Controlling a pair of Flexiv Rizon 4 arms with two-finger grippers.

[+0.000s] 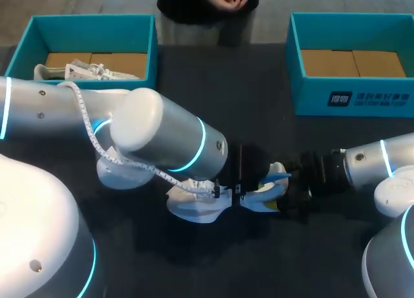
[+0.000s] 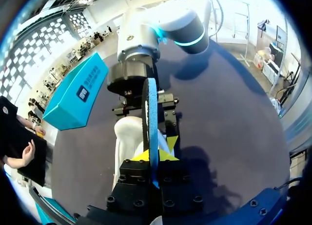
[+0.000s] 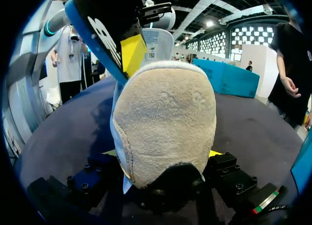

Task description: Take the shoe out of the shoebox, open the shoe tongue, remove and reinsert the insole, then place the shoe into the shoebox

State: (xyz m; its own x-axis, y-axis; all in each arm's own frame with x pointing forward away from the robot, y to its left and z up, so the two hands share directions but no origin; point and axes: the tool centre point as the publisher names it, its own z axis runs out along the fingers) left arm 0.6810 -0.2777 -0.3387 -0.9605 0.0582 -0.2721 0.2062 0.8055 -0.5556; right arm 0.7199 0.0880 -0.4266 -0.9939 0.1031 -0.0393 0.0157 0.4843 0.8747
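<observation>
Two tools, one shoe [image 3: 165, 112], near the middle of the counter [image 1: 259, 110]. White, with a beige suede heel. Points heel toward the right arm, toe end partly hidden under the left arm. Resting on the counter or just above it: cannot tell.

Right tool [image 3: 162, 152]: closed on the heel, one yellow tip pressed to each side of the suede, fingers standing fairly wide to span it.

Left tool [image 2: 155, 155]: narrow, pinched on the insole [image 2: 148, 108] from both sides. Black, blue along the edge, held up on edge. Seen from the left wrist, runs straight ahead of the fingers toward the right tool, above the white of the shoe. Seen from the right wrist, rises tilted behind the heel collar, just beside the raised tongue [image 3: 158, 42]. Lower end in or out of the shoe: hidden.

Two teal boxes at the far corners of the counter, well apart from the shoe. Left box [image 1: 90, 17]: a second shoe [image 1: 87, 70], white, lying on the brown cardboard floor. Right box [image 1: 310, 94]: brown cardboard floor showing.
</observation>
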